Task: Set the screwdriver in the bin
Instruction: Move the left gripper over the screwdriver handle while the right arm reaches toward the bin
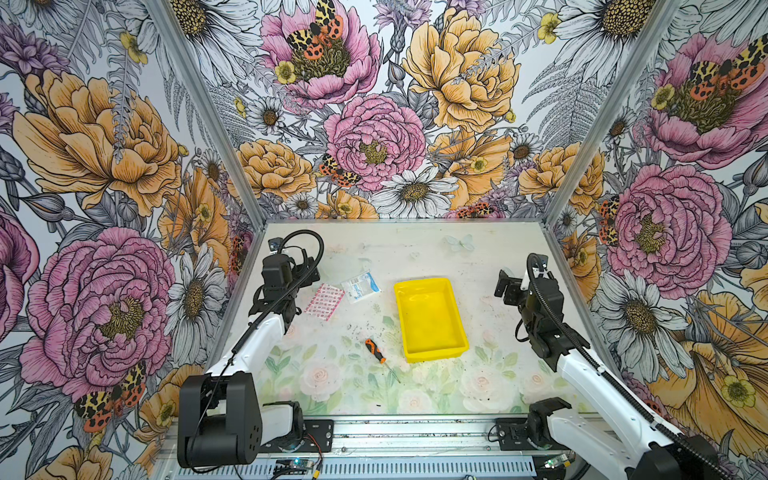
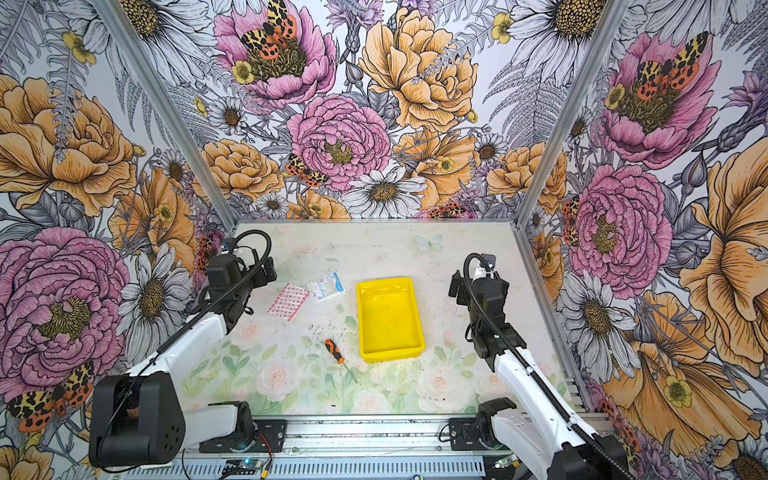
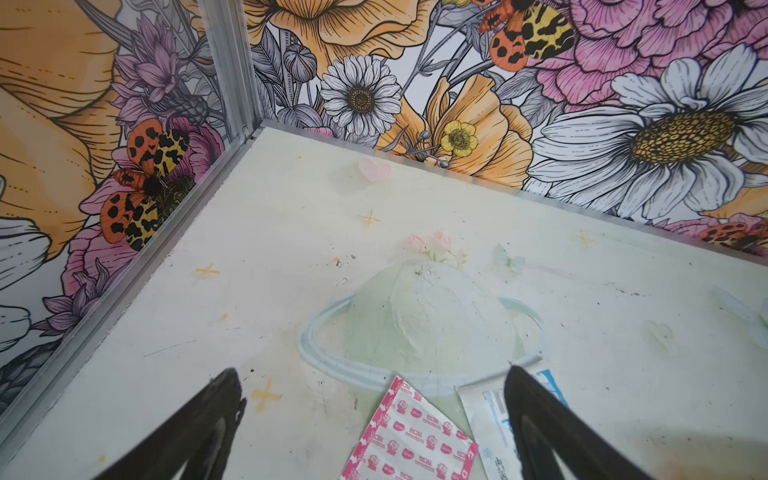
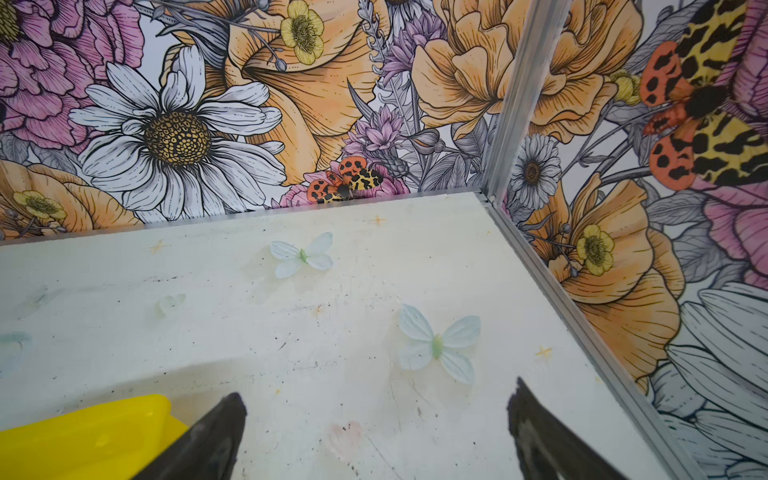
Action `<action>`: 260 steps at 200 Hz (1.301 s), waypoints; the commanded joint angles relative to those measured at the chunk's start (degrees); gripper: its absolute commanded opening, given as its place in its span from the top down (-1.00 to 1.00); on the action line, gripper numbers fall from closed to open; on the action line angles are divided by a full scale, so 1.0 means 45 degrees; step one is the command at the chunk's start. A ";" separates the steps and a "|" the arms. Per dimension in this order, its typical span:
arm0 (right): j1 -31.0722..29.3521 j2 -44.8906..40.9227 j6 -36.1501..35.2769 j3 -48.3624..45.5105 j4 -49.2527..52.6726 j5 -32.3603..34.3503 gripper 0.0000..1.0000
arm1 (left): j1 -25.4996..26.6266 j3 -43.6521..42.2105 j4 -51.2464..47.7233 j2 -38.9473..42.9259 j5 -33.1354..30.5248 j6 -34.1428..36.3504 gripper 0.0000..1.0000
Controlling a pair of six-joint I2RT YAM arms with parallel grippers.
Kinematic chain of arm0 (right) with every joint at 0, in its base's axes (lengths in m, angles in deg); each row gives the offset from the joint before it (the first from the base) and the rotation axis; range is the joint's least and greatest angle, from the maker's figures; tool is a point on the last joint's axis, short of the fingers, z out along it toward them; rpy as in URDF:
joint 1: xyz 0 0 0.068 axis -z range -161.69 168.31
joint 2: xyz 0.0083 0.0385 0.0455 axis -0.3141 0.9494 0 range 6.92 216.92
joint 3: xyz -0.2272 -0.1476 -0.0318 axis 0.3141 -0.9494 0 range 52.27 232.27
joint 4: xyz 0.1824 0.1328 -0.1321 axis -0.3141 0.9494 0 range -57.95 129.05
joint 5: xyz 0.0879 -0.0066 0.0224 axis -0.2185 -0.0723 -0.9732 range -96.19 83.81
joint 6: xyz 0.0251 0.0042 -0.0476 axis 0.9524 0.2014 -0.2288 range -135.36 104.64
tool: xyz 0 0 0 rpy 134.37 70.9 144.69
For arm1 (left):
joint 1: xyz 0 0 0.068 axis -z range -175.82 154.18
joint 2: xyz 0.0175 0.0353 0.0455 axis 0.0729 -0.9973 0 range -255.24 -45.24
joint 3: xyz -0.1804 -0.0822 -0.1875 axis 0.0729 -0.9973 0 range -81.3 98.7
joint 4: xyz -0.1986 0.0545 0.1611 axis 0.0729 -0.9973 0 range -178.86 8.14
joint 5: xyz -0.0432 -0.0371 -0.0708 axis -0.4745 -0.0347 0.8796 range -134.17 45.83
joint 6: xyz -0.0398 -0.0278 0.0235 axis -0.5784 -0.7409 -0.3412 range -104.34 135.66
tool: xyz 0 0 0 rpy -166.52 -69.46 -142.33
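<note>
Screwdriver (image 1: 375, 351): chunky orange-and-black handle, thin grey shaft, much shorter than the bin (image 1: 434, 354). It lies flat on the worktop (image 1: 415, 257), just left of the bin's near left corner and not touching it, handle pointing far-left, tip near-right. The bin is bright yellow, shallow and rectangular with a rolled rim, mid worktop.

Count: 1 screwdriver, 1 bin, 2 arms, 2 packets. The pink-patterned packet (image 1: 325, 301) and white-and-blue packet (image 1: 360, 286) lie side by side, far-left of the bin.

Left end effector (image 3: 372, 372) hangs at far left by the packets, jaws spread wide, gripping nothing. Right end effector (image 4: 378, 390) hangs right of the bin, jaws wide apart, empty. Both arms are bent at the elbow.
</note>
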 commanded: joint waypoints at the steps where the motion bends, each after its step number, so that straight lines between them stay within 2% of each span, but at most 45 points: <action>1: -0.0554 0.0265 0.0738 0.0810 0.1102 -0.0480 -0.99 | 0.0842 0.0599 -0.2515 0.0721 -0.0027 -0.0827 -0.97; 34: -0.1160 0.1273 0.0208 0.2187 0.1999 -0.3661 -0.99 | 0.2446 0.1056 -0.4283 0.1315 -0.0784 -0.2328 -0.97; 78: -0.2393 0.1973 -0.0096 0.3128 0.2237 -0.4940 -0.99 | 0.4457 0.1788 -0.6322 0.0911 -0.1479 -0.4937 -0.97; 88: -0.2660 0.2022 -0.0260 0.3255 0.2254 -0.5267 -0.99 | 0.4826 0.1883 -0.6842 0.0784 -0.2244 -0.5582 -0.97; 102: -0.3216 0.2042 -0.0924 0.3456 0.2443 -0.5398 -0.99 | 0.5129 0.1918 -0.7476 0.0651 -0.2554 -0.6170 -0.97; 128: -0.4147 0.2102 -0.2130 0.4051 0.3545 -0.5514 -0.99 | 0.5596 0.1876 -0.8139 0.0618 -0.2446 -0.6915 -0.97; 151: -0.4566 0.1783 -0.2391 0.4091 0.3672 -0.6142 -0.99 | 0.6100 0.1964 -0.8733 0.0629 -0.2420 -0.7531 -0.97; 222: -0.5985 0.0643 -0.3723 0.3383 0.4327 -0.9567 -0.99 | 0.8303 0.0758 -0.9414 0.1052 -0.2751 -1.0621 -0.97; 260: -0.7007 -0.0251 -0.3863 0.2538 0.4330 -0.9527 -0.99 | 0.9229 0.0141 -0.9583 0.1269 -0.2584 -1.1691 -0.97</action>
